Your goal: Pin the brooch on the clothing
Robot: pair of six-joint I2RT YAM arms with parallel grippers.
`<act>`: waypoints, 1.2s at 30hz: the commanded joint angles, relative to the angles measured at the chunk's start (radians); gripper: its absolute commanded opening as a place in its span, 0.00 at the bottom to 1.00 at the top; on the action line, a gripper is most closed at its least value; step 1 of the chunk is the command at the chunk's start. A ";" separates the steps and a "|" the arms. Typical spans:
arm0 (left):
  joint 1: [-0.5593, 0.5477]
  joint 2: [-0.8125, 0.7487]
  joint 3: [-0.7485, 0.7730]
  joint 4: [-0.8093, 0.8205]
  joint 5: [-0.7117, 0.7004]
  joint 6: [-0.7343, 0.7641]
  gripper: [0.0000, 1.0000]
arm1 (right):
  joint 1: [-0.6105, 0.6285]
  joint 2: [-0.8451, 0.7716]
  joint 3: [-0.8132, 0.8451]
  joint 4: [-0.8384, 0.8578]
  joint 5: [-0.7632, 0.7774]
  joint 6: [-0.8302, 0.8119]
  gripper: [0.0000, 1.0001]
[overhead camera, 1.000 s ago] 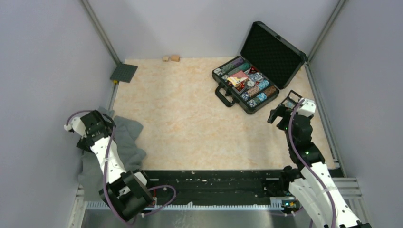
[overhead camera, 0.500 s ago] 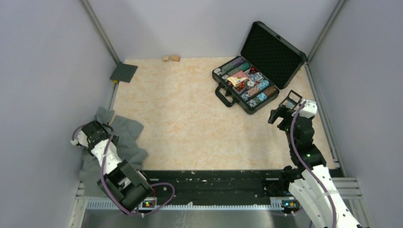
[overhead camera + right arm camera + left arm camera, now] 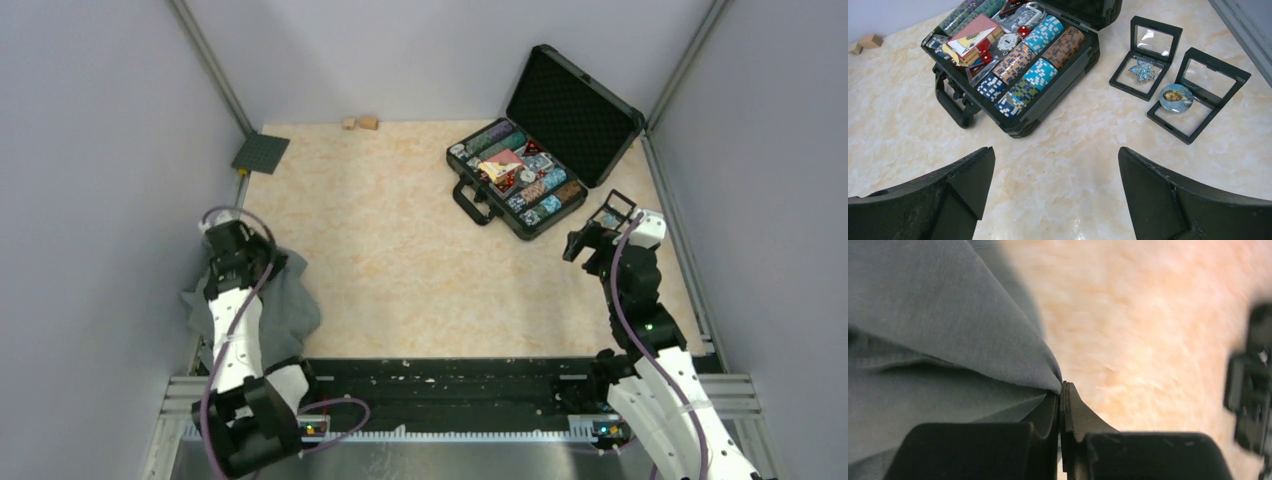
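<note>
The clothing (image 3: 288, 303), a grey shirt, lies crumpled at the table's left edge. My left gripper (image 3: 229, 240) is above its far end. In the left wrist view the left gripper (image 3: 1061, 386) is shut, pinching a fold of the grey clothing (image 3: 948, 315) at its fingertips. Two black display frames lie right of the case: one holds a sparkly brooch (image 3: 1143, 70), the other a round picture brooch (image 3: 1176, 97). My right gripper (image 3: 1055, 155) hangs open over bare table a little short of them, holding nothing. From above, the right gripper (image 3: 583, 244) stands beside the frames (image 3: 612, 211).
An open black case (image 3: 515, 180) full of poker chips and cards stands at the back right, its lid up. A dark square plate (image 3: 260, 153) sits in the back left corner, with two small wooden blocks (image 3: 360, 123) by the back wall. Grey walls enclose the table.
My left gripper has closed on the shirt and swung away from the left wall toward the table, dragging the cloth with it. The right arm has barely moved.
</note>
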 commanded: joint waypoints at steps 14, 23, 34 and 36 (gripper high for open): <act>-1.066 0.210 0.798 -0.067 0.218 0.220 0.00 | -0.009 0.107 0.083 0.010 -0.286 0.078 0.96; -1.101 0.139 0.844 0.050 -0.053 0.217 0.00 | -0.009 0.119 0.125 -0.028 -0.329 0.088 0.96; -0.492 0.027 0.364 -0.008 -0.048 -0.010 0.76 | -0.008 0.131 0.086 -0.023 -0.425 0.108 0.96; -0.484 0.031 0.322 -0.014 -0.001 -0.001 0.94 | -0.008 0.146 0.073 -0.012 -0.461 0.118 0.95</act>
